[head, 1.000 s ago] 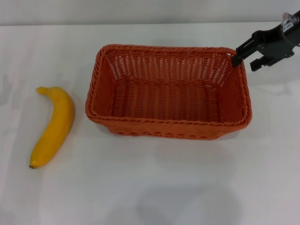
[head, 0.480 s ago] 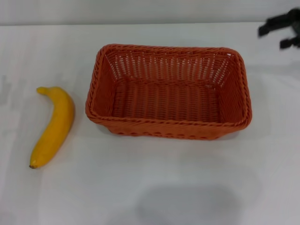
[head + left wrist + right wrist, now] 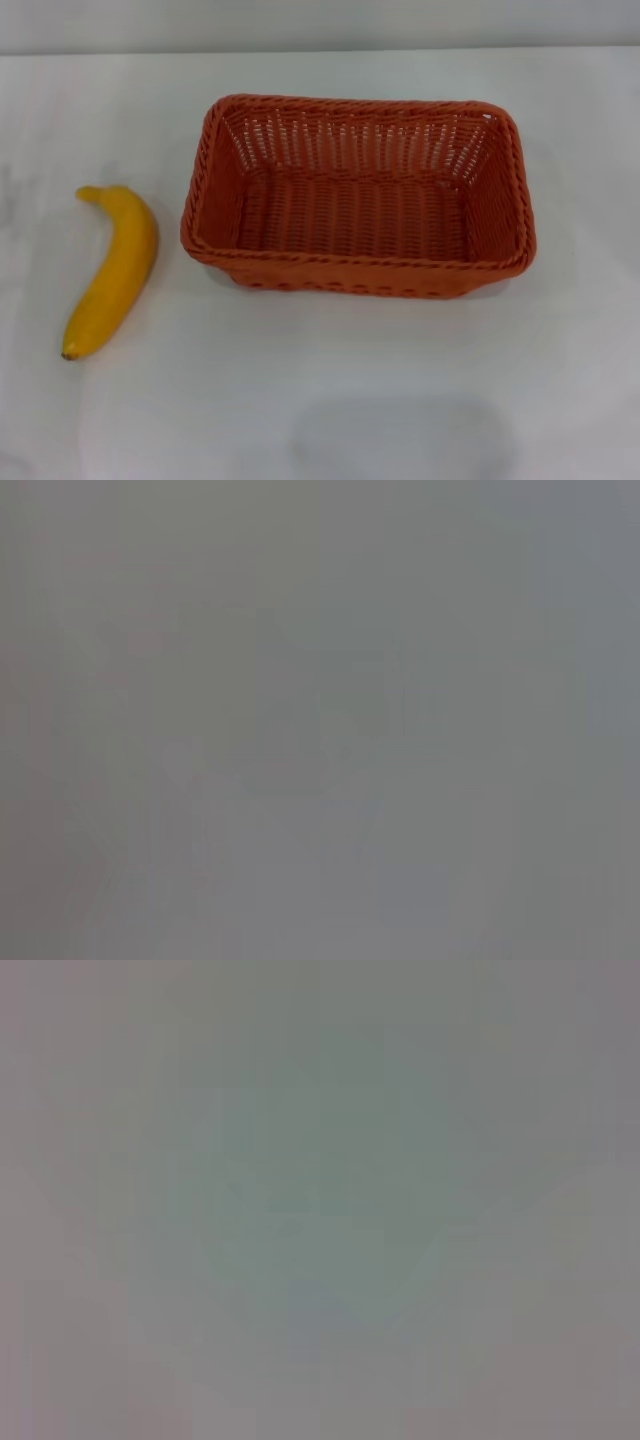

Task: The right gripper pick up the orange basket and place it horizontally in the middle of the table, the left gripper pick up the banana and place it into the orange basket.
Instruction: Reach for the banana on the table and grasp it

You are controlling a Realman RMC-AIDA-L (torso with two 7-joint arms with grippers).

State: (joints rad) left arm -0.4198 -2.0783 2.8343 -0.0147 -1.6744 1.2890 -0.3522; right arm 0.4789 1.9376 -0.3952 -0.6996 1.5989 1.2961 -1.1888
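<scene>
Orange woven basket (image 3: 358, 195) sits lengthwise across the mid table (image 3: 330, 400), upright and empty, so the basket step looks done. Banana (image 3: 110, 270) lies left of the basket, near but not touching, dark tip toward the robot. Judging by looks: light, firm, smooth skin that could slip or roll, so grip across its thick middle w/ moderate squeeze. Neither gripper is in view; wrist views show nothing usable, so can't tell whether fingers are apart or together.

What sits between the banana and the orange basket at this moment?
Nothing: in the head view only a bare strip of the table separates the banana from the orange basket.
</scene>
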